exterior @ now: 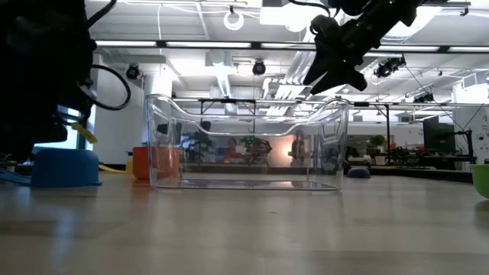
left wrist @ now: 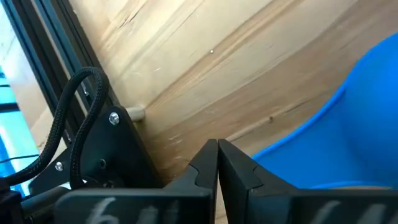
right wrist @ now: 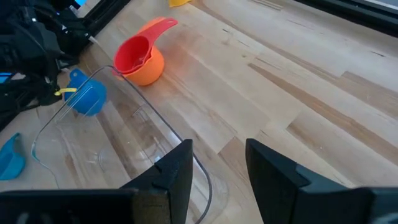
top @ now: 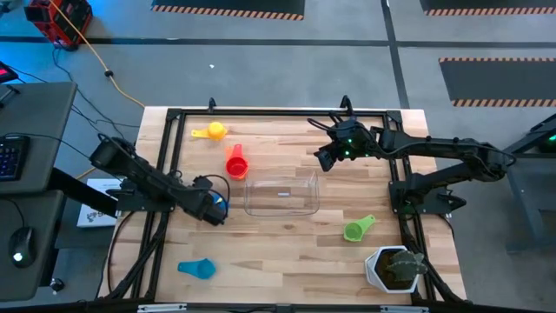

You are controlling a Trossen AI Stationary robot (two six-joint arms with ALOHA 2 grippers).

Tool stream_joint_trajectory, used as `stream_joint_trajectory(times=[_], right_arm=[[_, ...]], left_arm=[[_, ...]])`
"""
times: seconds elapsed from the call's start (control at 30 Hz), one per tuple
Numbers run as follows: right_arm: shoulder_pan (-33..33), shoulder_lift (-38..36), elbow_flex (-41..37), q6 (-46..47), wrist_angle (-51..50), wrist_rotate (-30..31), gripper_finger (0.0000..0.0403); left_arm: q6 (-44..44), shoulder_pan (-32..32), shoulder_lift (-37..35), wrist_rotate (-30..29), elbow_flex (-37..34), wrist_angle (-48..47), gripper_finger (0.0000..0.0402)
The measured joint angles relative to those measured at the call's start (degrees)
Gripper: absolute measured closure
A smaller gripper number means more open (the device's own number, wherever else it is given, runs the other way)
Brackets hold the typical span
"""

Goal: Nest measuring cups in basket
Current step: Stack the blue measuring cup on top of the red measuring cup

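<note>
Beside the basket: every position below is given relative to the clear basket (top: 282, 193) at the middle of the wooden table (top: 287, 252)
Basket contents: nothing visible inside; both the high view and the low view show through its bare walls
Left gripper (top: 215, 207): low over the table, just beside the basket's left end, fingers (left wrist: 205, 168) pressed together
What it holds: a blue cup (left wrist: 348, 137) fills the left wrist view right against the shut fingers; it is not pinched, and the fingers hold nothing
Right gripper (top: 323, 156): hovering above the basket's far right corner, fingers (right wrist: 177, 171) spread partway with nothing between them, apparently waiting
Red and orange cups: the red cup (top: 235, 163) sits inside the orange cup (right wrist: 149, 70), touching the basket's far left corner, already nested but outside it
Yellow cup (top: 211, 131): farther off beyond that same corner
Green cup (top: 358, 229): near the basket's near right corner, apart from it
Light blue cup (top: 197, 269): well apart, off the near left corner
White pot (top: 391, 268): holds a plant, beyond the green cup
Task progress: judged early, since no cup lies in the basket yet
</note>
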Motion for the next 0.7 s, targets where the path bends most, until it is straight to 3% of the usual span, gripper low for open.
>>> stream_joint_trajectory(times=[0.3,0.7], right_arm=[[0.0,0.0,0.0,0.5,0.0,1.3,0.0265],[0.0,0.0,0.0,0.5,0.0,1.3,0.0265]], left_arm=[[-0.5,-1.8,7.1,-0.6,0.0,0.5,0.0401],[-3.0,-5.0,7.7,11.3,3.9,8.2,0.0401]])
